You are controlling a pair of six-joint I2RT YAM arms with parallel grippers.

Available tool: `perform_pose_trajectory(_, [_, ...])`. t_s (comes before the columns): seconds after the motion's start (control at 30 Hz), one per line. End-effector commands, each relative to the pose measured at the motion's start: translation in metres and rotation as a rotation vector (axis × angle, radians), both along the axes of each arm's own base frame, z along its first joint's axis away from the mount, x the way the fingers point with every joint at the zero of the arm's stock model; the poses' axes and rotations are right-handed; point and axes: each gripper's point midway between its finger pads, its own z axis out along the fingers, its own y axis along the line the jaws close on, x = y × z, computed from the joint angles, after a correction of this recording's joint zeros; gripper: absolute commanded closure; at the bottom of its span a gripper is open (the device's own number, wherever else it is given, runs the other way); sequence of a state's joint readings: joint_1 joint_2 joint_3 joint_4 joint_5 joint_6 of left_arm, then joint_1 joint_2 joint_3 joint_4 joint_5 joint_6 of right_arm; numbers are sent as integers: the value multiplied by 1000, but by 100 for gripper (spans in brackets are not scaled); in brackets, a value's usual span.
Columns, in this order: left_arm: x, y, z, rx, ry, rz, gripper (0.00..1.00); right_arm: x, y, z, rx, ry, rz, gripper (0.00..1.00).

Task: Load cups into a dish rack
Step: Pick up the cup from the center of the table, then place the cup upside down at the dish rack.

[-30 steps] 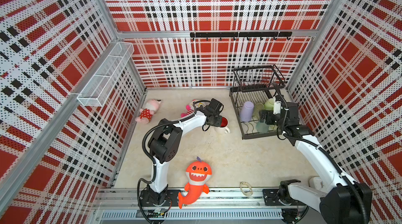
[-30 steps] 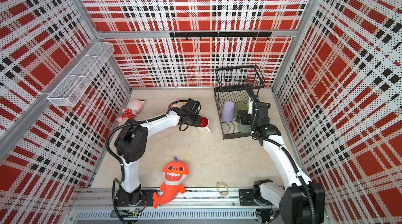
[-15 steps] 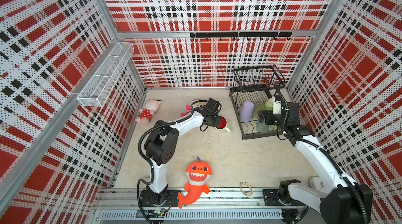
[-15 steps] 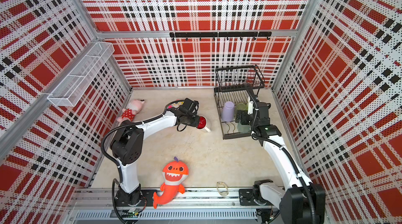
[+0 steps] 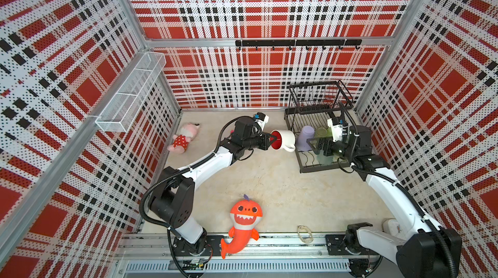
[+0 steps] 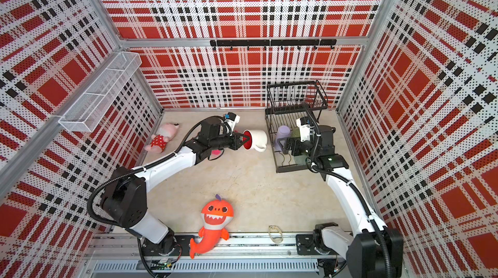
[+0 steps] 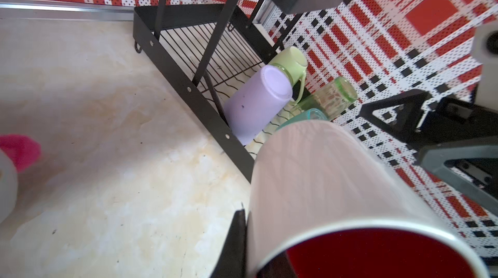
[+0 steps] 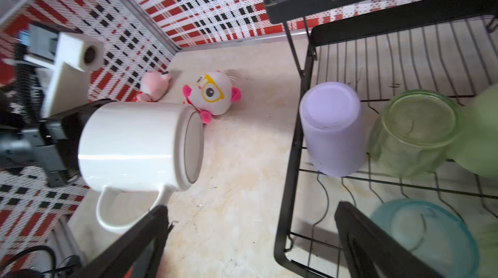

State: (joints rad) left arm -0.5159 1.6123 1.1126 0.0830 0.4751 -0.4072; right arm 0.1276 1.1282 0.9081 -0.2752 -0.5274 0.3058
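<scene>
Now, left arm [image 5: 213, 160] outstretched — mug [image 5: 286, 139] pinched

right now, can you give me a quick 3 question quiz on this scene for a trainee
1. True or false: the left gripper is shut on the rim of the white mug, which it holds on its side.
2. Pick one. The lavender cup in the dish rack sits: A) base up, B) mouth up, C) flat on its side.
3. Short answer: which gripper has its jaws open?

Key: 1 true; 2 A; 3 the right gripper.
</scene>
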Motion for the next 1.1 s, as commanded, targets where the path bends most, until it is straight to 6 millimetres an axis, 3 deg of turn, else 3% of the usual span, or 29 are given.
perform_pose_trajectory(0.0, [3, 2, 70, -200, -195, -9, 100, -10, 16, 37, 110, -62, 97, 0])
perform_pose_trajectory(0.27, [4, 9, 101, -306, -342, 53, 100, -26, 40, 56, 354, -2, 218, 5])
perform_pose_trajectory(0.47, [0, 1, 109, -357, -396, 38, 100, -29, 50, 53, 435, 74, 259, 13])
perform_pose_trajectory(0.8, [3, -6, 107, -369, -414, 39, 100, -37, 72, 67, 527, 88, 362, 20])
perform_pose_trajectory(1.07, [-1, -17, 108, -374, -423, 5, 100, -38, 83, 65, 539, 107, 387, 25])
